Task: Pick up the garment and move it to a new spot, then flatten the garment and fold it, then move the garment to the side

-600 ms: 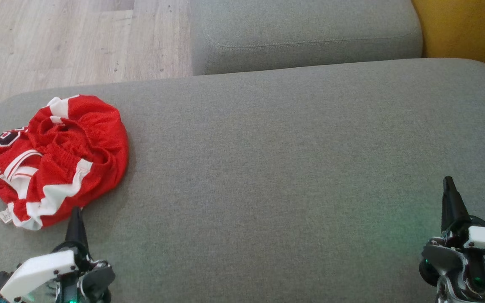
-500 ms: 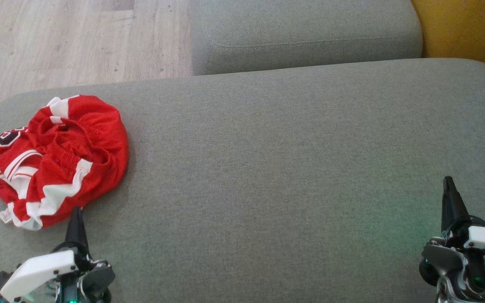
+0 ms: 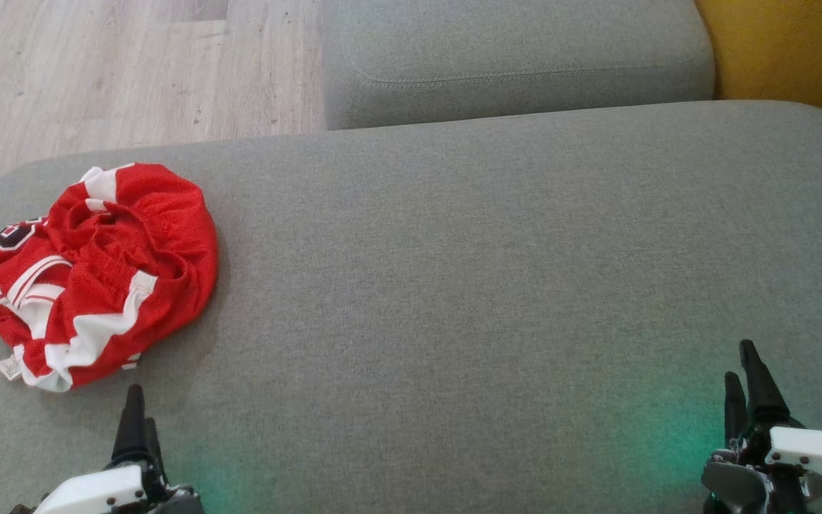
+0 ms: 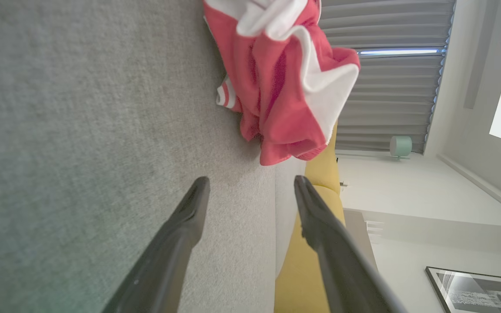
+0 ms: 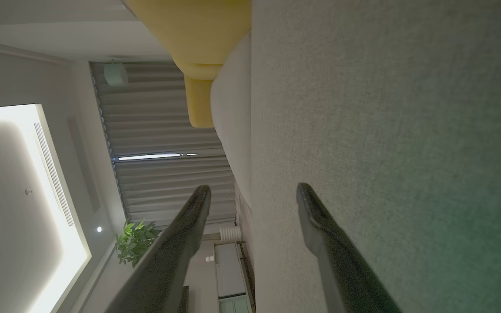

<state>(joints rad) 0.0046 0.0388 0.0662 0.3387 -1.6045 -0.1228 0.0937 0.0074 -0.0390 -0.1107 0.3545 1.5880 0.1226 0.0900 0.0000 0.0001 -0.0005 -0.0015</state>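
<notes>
- Change: both grippers have dropped back toward the bottom edge of the head view. The seat barely shifts in frame, so the arms moved, not the camera.
- Left gripper point(image 3: 138, 407): half a second ago its tip sat right at the garment's near hem. Now there is a clear strip of bare grey fabric between them.
- Its jaws are spread wide with nothing between them. In the left wrist view the garment lies ahead of the fingertips, not inside them.
- Right gripper point(image 3: 739, 360): also pulled back, jaws wide apart, nothing held. It is over bare seat, well apart from the garment.
- Garment point(image 3: 97, 275): red and white, crumpled in a heap at the left end of the sofa seat point(image 3: 489, 285), near the rounded edge. Same spot and shape as before, so it is untouched.
- Read: pick-up not started. The retreat looks like a reset or re-aim, not a grasp approach.
- The left arm is the obvious one to take it, and it needs to go forward again and close on a raised fold.
- Risk: a loose heap near the seat edge could get nudged off by a low push.
</notes>
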